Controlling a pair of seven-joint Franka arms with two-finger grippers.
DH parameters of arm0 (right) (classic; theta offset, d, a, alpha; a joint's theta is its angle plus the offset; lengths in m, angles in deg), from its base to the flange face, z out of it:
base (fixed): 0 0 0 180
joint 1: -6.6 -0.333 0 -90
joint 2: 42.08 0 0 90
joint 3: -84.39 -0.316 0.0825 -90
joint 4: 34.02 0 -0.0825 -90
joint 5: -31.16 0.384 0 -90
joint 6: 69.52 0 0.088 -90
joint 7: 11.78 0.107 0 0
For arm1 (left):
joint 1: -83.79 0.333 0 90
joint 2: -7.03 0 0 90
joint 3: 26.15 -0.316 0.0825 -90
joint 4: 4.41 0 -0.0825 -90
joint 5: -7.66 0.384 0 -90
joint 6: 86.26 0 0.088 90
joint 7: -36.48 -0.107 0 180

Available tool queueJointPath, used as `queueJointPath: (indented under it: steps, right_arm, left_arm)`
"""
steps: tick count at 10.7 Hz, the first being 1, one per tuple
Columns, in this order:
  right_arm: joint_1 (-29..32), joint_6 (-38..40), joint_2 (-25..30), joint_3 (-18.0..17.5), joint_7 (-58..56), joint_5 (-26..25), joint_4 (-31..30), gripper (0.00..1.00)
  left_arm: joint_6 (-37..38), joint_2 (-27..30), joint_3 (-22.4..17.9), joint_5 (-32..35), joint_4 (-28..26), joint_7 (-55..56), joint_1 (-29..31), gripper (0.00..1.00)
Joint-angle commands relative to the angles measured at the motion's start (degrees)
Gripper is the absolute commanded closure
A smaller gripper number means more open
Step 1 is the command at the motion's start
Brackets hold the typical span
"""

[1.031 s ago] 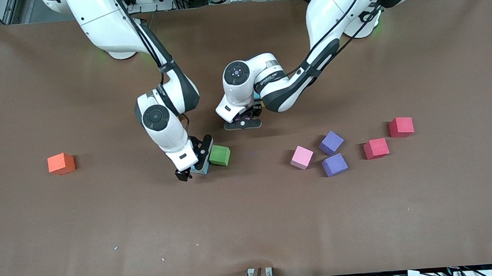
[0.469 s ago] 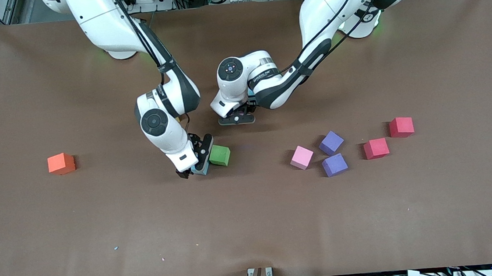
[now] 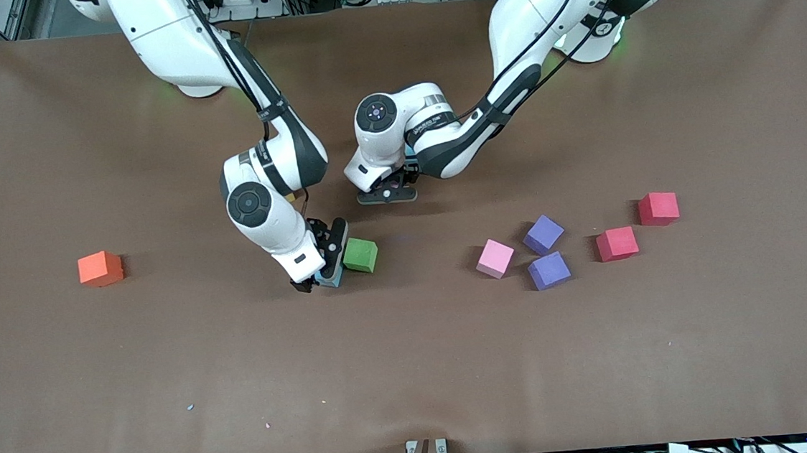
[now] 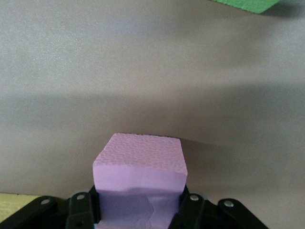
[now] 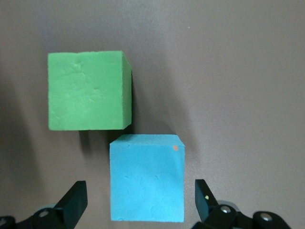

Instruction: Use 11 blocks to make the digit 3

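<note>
Blocks are lying scattered on the brown table (image 3: 415, 369). Nearest the front camera, a purple block (image 3: 549, 270) is sitting beside a pink block (image 3: 495, 258), a second purple block (image 3: 543, 234) and two red blocks (image 3: 617, 243) (image 3: 658, 208), all toward the left arm's end. An orange block (image 3: 100, 268) is resting alone toward the right arm's end. Near the middle, the right gripper (image 5: 140, 198) is standing spread wide around a blue block (image 5: 147, 177), its fingers (image 5: 74, 200) apart from the block's sides. A green block (image 5: 89, 90) is sitting just beside the blue one. Farther from the camera, the left gripper (image 4: 138, 210) is clamping a light purple block (image 4: 139, 164), just above the table. A yellow-green patch (image 4: 16, 204) is showing at the left wrist view's edge; what it is cannot be told.
</note>
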Motion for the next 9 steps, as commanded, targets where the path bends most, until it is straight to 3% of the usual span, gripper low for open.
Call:
queueJointPath:
  steps: [1, 3, 4, 5, 9]
  right_arm:
    - [0.40, 0.15, -0.95, -0.24, -2.12, 1.65, 1.83, 0.00]
    - [0.31, -0.02, -1.90, -0.32, -1.95, 1.74, 1.92, 0.00]
    - [0.05, -0.20, -2.09, -0.32, -1.86, 1.74, 1.92, 0.00]
    - [-0.04, -0.28, -2.44, -0.24, -1.86, 1.74, 1.92, 0.00]
    - [-0.39, -1.16, -3.32, -0.32, -1.33, 1.74, 1.92, 0.01]
  left_arm:
    - [-0.31, -0.26, -0.45, 0.11, -0.22, 1.23, -1.21, 1.00]
    - [-0.31, -0.26, -0.54, 0.28, -0.75, 1.14, -1.30, 1.00]
    - [-0.31, -0.26, -0.46, 0.28, -0.84, 1.14, -1.22, 0.89]
    - [-0.22, -0.09, -0.45, 0.28, -0.75, 1.23, -1.30, 0.01]
    - [0.66, 2.28, -0.37, -0.16, -0.22, 2.98, -0.60, 0.00]
